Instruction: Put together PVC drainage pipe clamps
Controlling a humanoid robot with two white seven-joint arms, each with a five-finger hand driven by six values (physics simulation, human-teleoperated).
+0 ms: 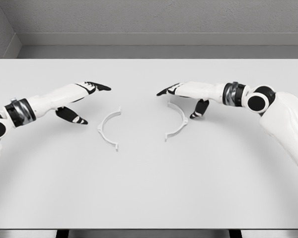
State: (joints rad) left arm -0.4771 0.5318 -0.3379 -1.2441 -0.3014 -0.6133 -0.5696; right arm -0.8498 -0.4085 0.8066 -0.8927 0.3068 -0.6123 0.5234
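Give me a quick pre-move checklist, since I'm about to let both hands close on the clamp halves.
1. Left clamp half lies flat on the table, free of any grasp: ok.
2. Right clamp half lies free too: ok.
3. The halves' open sides face each other, apart: ok.
4. Left hand open, empty, beside its half: ok.
5. Right hand open, over the upper end of its half: ok.
6. Contact between right hand and half: cannot tell.
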